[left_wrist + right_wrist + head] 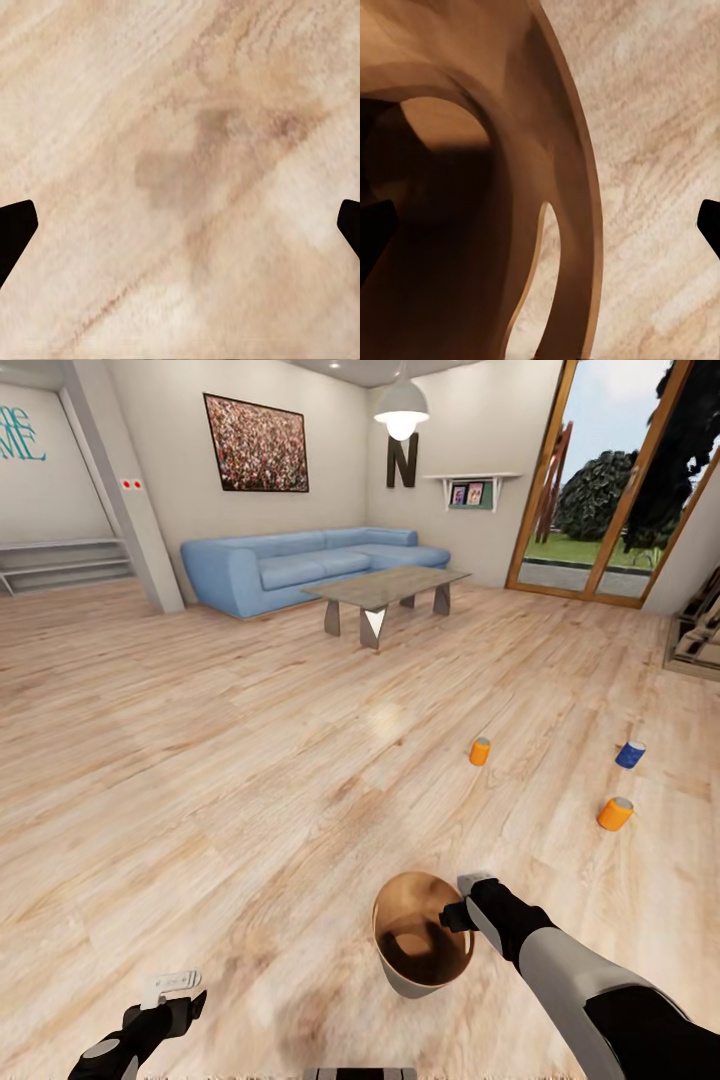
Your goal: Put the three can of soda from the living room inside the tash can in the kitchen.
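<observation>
**Bin under open right gripper; cans ahead and to the right**

Nearest, the left gripper (172,988) hangs low over bare plank floor (200,780), jaws spread wide, holding nothing. The right gripper (462,905) is wide open astride the rim of the tash can (420,945), standing upright on the floor, its coppery inside empty; the right wrist view shows one finger inside the wall by the slot handle (536,277).

Further out, all forward and right of the bin, stand three cans: orange can (615,813) closest, blue can (629,754) beyond it, second orange can (480,751) toward centre. Judgement: both arms are free to reach. Beyond are the low table (385,588) and blue sofa (300,565).
</observation>
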Controlling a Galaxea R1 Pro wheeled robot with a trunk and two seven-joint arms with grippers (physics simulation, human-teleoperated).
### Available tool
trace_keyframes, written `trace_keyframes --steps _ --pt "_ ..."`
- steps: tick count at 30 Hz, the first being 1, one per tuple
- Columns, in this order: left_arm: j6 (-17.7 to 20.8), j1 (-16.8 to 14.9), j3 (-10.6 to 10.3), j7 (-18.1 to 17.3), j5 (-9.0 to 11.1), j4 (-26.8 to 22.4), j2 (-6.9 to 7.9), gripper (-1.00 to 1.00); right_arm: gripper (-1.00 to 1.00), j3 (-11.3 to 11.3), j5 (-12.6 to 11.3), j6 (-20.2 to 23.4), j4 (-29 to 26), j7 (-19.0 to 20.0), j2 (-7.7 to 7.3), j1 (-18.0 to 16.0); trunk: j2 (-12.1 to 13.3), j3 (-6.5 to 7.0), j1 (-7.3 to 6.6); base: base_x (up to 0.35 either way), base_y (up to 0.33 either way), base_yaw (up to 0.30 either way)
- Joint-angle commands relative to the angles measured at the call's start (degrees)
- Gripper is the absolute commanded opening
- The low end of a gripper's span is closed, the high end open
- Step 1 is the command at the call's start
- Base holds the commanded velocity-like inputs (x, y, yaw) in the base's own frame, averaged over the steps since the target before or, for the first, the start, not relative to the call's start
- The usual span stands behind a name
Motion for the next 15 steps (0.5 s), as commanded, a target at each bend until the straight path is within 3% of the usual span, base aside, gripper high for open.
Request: trace_keyframes --steps 1,15 --pt "0.0 0.0 0.0 0.0 0.0 0.0 0.0 1.0 1.0 0.0 0.0 0.0 0.0 0.0 0.0 0.0 0.0 -0.23 0.02 0.0 0.0 0.0" --pt "0.0 0.0 0.0 0.0 0.0 0.0 -0.01 1.0 1.0 0.0 0.0 0.0 0.0 0.0 0.01 0.0 0.0 -0.23 0.02 0.0 0.0 0.0"
